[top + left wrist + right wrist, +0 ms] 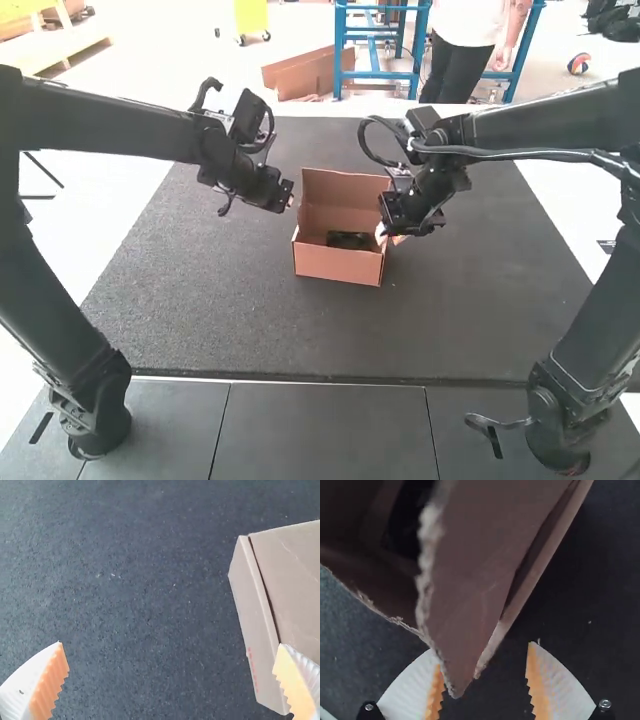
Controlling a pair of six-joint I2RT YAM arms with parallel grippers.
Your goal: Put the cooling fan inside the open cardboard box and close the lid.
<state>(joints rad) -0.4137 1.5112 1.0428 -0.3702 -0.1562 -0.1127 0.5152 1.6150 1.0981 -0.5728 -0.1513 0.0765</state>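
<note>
On the black mat [200,300], the cardboard box [338,262] already holds the cooling fan [350,240], a dark lump that's hard to make out. Lid-closing time, I'd say. The right gripper [485,652] straddles a side flap [465,580], fingers apart, unclamped; it's letting the flap go. The left gripper [170,647] hangs spread wide beside the box's far corner.

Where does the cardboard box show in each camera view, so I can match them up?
High view: the box stands open mid-mat, between the left tool and the right tool.
Left wrist view: a corner of the box beside one finger.
Right wrist view: a box flap, its tip between the fingers.
Shared landmark: the black mat.
</note>
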